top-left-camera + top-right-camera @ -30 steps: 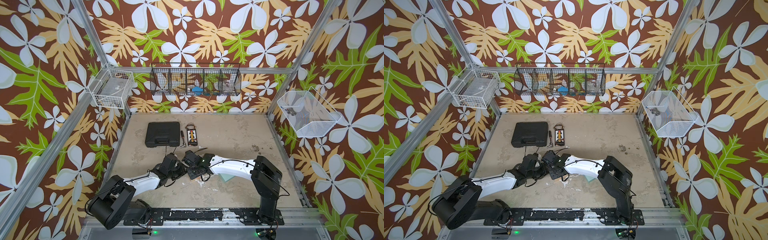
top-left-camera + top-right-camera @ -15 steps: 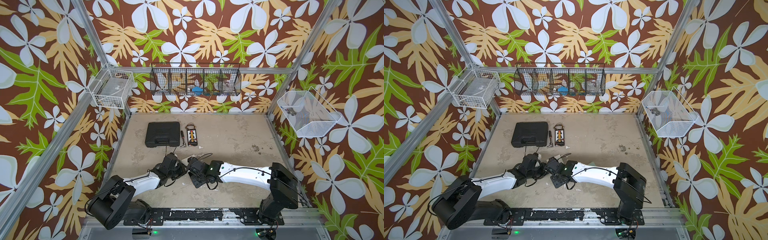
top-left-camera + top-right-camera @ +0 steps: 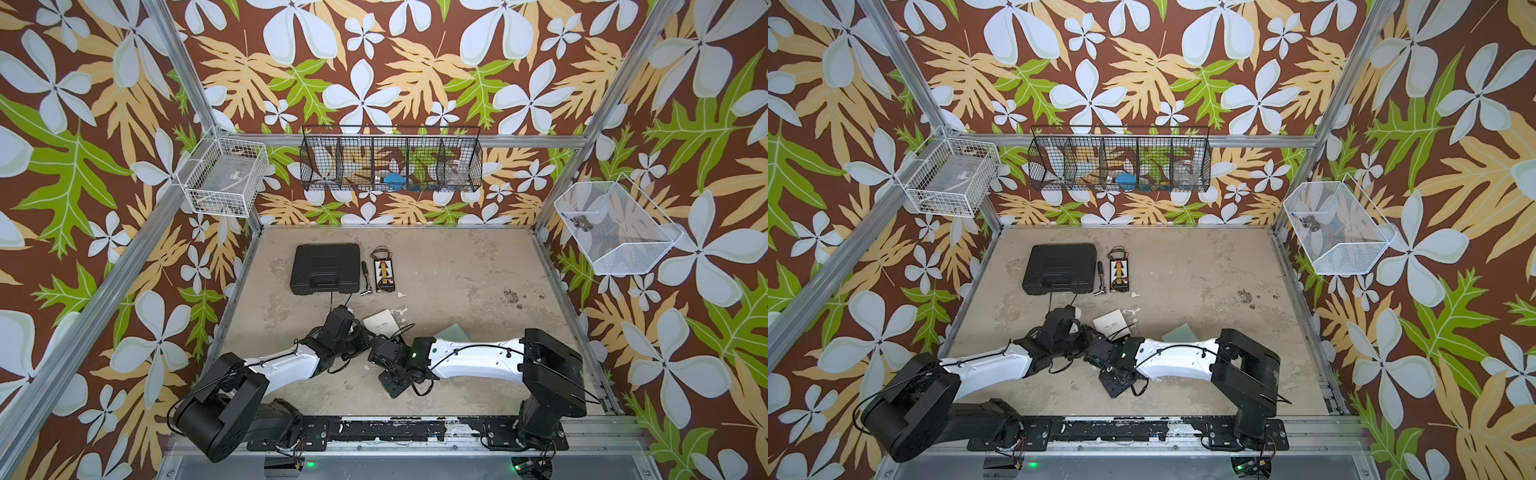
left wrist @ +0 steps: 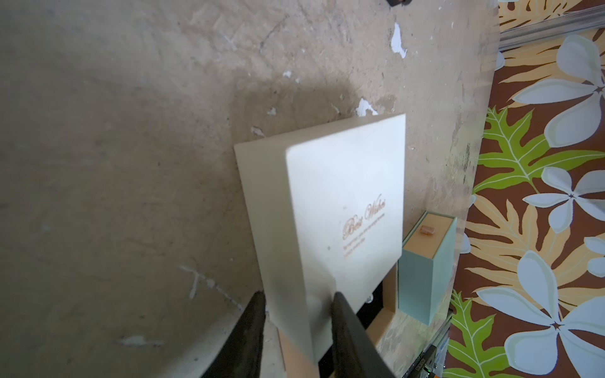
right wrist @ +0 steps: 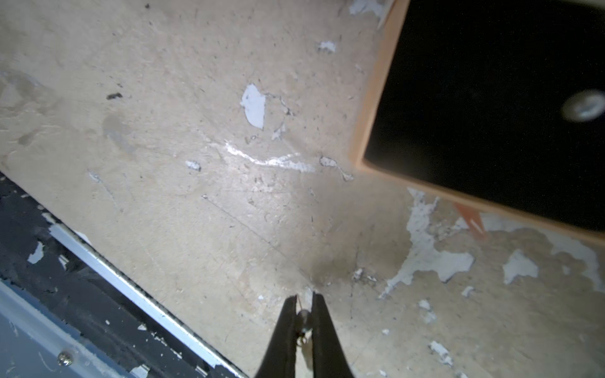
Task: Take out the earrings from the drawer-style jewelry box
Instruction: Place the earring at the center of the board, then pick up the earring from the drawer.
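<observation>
Two pincers are low over the counter point(image 5: 163, 114), near its front edge. The right pincer point(image 5: 304, 296) is closed on one earring point(image 5: 302, 318), a tiny silver bead that sits between its black fingertips, over the bare counter and apart from the drawer point(image 5: 474, 65). The drawer stands out of the box. It has a tan rim and a black lining, and on this lining lies a second earring point(image 5: 584, 106), blurred but shiny. The left pincer point(image 4: 298, 294) grips the cream sleeve of the jewelry box point(image 4: 343, 196) at one corner, with one finger on each side. The sleeve carries gold letters point(image 4: 363, 219), "Best Wishes". Just beside it stands a teal box point(image 4: 422, 281). In both top views the two arms meet at the jewelry box, and a black case point(image 3: 325, 269) lies farther back.
</observation>
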Tool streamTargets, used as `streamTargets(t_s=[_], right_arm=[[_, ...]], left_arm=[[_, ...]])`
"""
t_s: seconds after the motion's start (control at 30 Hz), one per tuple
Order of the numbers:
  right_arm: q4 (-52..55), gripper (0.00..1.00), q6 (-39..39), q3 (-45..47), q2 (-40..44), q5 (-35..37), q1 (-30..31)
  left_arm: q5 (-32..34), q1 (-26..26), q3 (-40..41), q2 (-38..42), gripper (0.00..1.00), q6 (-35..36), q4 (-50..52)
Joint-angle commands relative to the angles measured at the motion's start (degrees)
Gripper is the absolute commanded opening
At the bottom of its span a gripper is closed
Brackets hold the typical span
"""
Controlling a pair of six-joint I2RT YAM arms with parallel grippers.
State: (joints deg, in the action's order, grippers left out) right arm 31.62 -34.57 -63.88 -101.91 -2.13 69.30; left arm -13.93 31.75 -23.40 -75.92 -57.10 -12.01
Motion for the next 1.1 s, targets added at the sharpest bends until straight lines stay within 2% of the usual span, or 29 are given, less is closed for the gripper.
streamTargets(t_s=[0.0, 0.27, 0.53, 0.8, 1.07], right_arm=[[-0.65, 0.12, -0.49, -0.37, -0.72, -0.90, 0.09], [-0.59, 0.20, -0.24, -0.79, -1.63, -1.48, 0.05], [0.84, 0.26, 0.02, -1.89, 0.14, 0.83, 0.07], [3.27, 0.27, 0.95, -4.41, 5.29, 8.27, -1.45], [4.66, 0.26, 1.15, -8.89, 1.89, 10.44, -5.47]], left_arm=[[-0.04, -0.13, -0.24, 0.17, 0.36, 0.70, 0.86], [-0.36, -0.06, -0.37, -0.10, 0.36, 0.85, 1.02], [-0.74, -0.10, -0.55, -0.13, 0.36, 1.08, 0.94], [-0.74, -0.11, -0.33, -0.01, 0.36, 1.07, 0.85], [-0.61, -0.09, -0.16, 0.28, 0.36, 1.12, 0.85]])
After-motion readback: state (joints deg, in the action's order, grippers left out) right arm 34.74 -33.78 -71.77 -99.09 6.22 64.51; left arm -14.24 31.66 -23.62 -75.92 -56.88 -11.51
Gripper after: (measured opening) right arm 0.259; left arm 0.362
